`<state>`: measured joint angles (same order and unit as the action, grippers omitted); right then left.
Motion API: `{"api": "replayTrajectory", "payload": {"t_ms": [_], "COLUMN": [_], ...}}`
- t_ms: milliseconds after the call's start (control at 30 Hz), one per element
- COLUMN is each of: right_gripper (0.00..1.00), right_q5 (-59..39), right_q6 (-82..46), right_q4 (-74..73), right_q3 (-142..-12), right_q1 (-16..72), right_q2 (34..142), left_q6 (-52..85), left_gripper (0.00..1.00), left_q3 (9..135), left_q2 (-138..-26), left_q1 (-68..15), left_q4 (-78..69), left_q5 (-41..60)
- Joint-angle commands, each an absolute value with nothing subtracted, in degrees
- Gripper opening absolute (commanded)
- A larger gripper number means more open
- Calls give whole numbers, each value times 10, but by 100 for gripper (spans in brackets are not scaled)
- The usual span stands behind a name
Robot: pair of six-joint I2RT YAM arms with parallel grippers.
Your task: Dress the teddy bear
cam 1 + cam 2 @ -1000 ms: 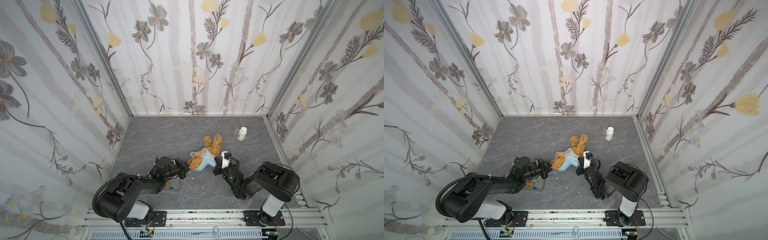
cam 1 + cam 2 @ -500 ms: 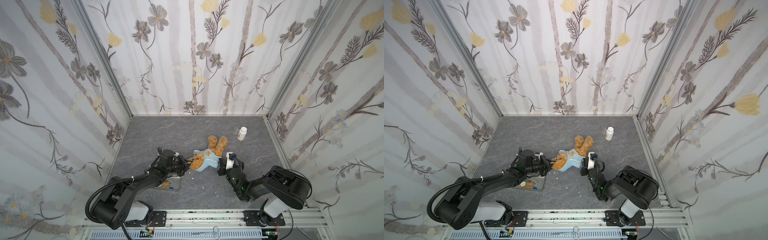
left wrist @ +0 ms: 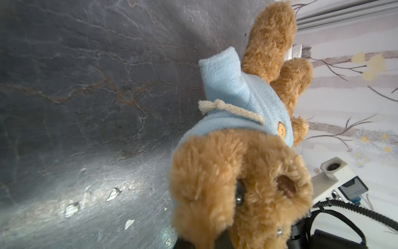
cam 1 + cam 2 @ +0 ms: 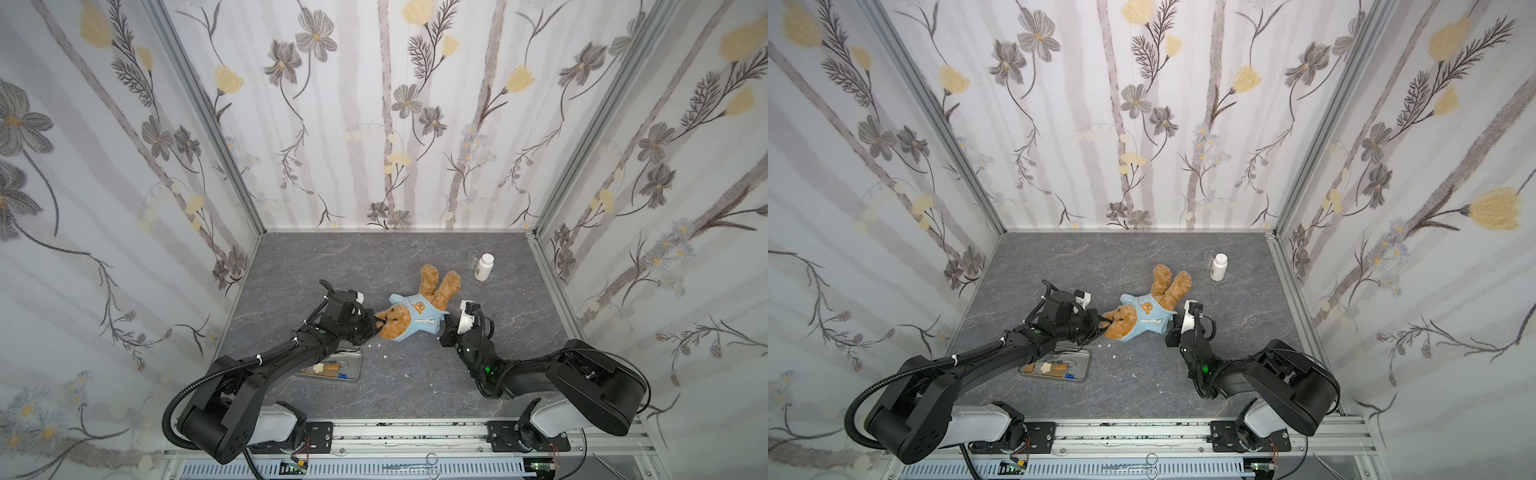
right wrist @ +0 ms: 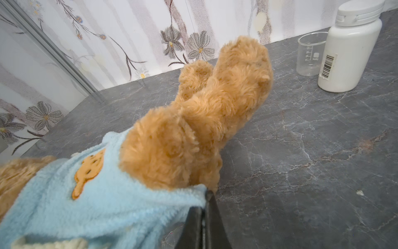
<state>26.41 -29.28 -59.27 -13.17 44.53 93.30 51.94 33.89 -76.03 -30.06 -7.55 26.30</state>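
The teddy bear (image 4: pixel 439 286) (image 4: pixel 1169 286) lies on the grey table, head toward the left arm and legs pointing to the back wall. A light blue shirt (image 4: pixel 420 316) (image 4: pixel 1148 316) with an orange bear emblem covers its trunk. My left gripper (image 4: pixel 377 322) (image 4: pixel 1103 322) is shut on the fur of the bear's head (image 3: pixel 226 172); the fur hides its jaws in the left wrist view. My right gripper (image 4: pixel 446 330) (image 4: pixel 1172 329) (image 5: pixel 208 195) is shut on the hem of the shirt (image 5: pixel 107 204), next to the bear's legs (image 5: pixel 226 86).
A white bottle (image 4: pixel 483 266) (image 5: pixel 349 49) and a small clear beaker (image 4: pixel 473 259) (image 5: pixel 310 54) stand at the back right. A metal tray (image 4: pixel 358 368) with small items lies under the left arm. White crumbs (image 4: pixel 386 356) dot the table. Patterned walls enclose three sides.
Both arms have stretched out lower and farther from their bases. The left gripper has moved right at the bear's head. The bear lies slightly more stretched. Both grips are unchanged.
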Motion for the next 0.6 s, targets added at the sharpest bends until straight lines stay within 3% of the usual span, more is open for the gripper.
{"api": "replayTrajectory", "payload": {"t_ms": [0,267,567], "right_gripper": [0,0,0], "right_q5": [385,357,317], "right_q6": [-322,-344,-355], "right_q4": [-561,-560,-579], "right_q3": [-132,-114,-96], "right_q1": [430,388,344], "right_q2": [927,927,937], "left_q6": [416,306,251], "left_gripper": [0,0,0], "left_q3": [355,381,381], "left_q2": [-763,-765,-770], "left_q1": [-319,-380,-391], "left_q4": [43,93,104], "left_q5": [148,21,-39]}}
